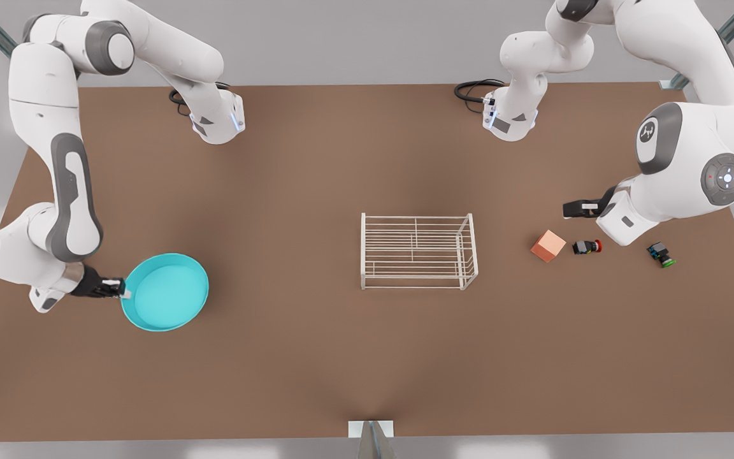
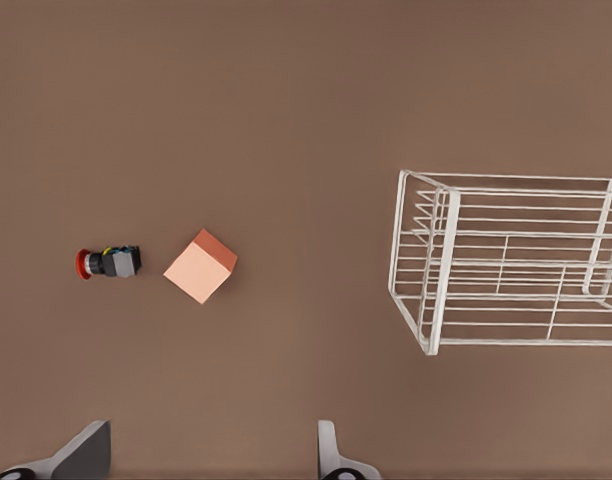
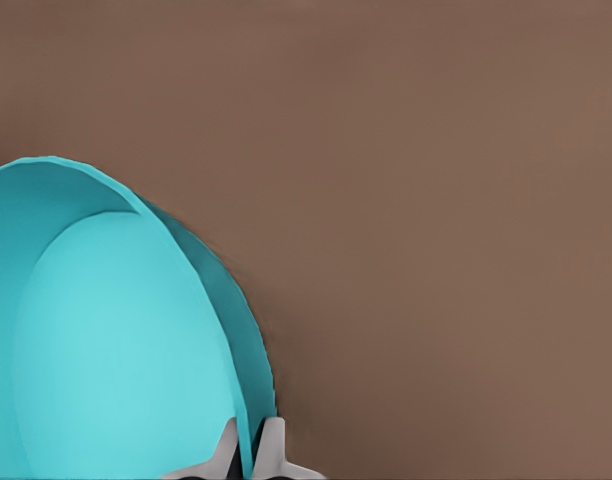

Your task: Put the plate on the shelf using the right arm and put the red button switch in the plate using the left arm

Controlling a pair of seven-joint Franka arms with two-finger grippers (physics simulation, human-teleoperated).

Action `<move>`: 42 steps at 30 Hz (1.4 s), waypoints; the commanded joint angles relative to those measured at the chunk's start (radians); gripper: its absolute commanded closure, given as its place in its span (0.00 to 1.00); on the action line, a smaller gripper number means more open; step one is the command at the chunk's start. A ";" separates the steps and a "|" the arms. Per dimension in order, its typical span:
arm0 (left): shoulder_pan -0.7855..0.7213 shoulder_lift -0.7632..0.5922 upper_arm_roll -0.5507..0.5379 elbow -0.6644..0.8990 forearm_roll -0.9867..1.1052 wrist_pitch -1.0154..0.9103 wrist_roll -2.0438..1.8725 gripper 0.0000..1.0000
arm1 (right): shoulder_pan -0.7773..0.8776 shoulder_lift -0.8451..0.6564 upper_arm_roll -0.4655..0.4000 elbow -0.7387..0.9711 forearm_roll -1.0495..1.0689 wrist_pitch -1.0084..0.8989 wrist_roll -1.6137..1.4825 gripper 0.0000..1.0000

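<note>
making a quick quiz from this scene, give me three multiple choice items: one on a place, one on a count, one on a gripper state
1. Where does the orange cube lie?
A. inside the plate
B. between the shelf and the red switch
C. on top of the shelf

2. How many switches lie on the table?
A. one
B. two
C. four

3. What is the right gripper doing?
A. pinching the plate's rim
B. hanging open over the shelf
C. holding the cube

Answers:
1 B: in the front view the cube sits between the shelf and the red switch.
2 B: the red switch and a green switch.
3 A: its fingers close on the plate rim; the left gripper is open above the table by the cube.
</note>
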 commanded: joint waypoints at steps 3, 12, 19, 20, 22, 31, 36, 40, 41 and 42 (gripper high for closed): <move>0.009 0.002 0.001 0.001 -0.001 -0.014 -0.001 0.00 | -0.001 0.000 0.072 0.045 0.089 -0.082 -0.013 0.79; 0.012 0.001 0.001 0.001 0.000 -0.016 -0.001 0.00 | 0.111 0.019 0.166 0.180 0.221 -0.093 0.025 0.79; 0.012 0.001 0.000 0.001 0.000 -0.014 -0.001 0.00 | 0.282 0.107 0.172 0.350 0.224 -0.088 0.252 0.79; 0.012 0.001 0.000 0.001 0.002 -0.014 0.000 0.00 | 0.318 0.124 0.172 0.380 0.223 -0.084 0.297 0.79; 0.011 -0.001 0.000 0.001 0.000 -0.014 -0.001 0.00 | 0.370 0.161 0.170 0.436 0.220 -0.082 0.341 0.79; 0.012 0.001 0.000 0.001 0.002 -0.014 0.000 0.00 | 0.579 0.220 0.169 0.487 0.206 0.005 0.341 0.79; 0.012 -0.001 0.000 0.001 0.002 -0.017 0.002 0.00 | 0.684 0.277 0.159 0.582 0.206 0.010 0.346 0.79; 0.014 -0.001 0.000 0.001 0.002 -0.017 0.002 0.00 | 0.758 0.285 0.158 0.565 0.168 0.008 0.409 0.79; 0.014 0.001 0.000 0.001 0.002 -0.017 0.002 0.00 | 0.773 0.297 0.156 0.565 0.166 0.010 0.409 0.79; 0.014 0.001 0.000 0.001 0.002 -0.016 0.002 0.00 | 0.783 0.306 0.155 0.567 0.160 0.015 0.410 0.79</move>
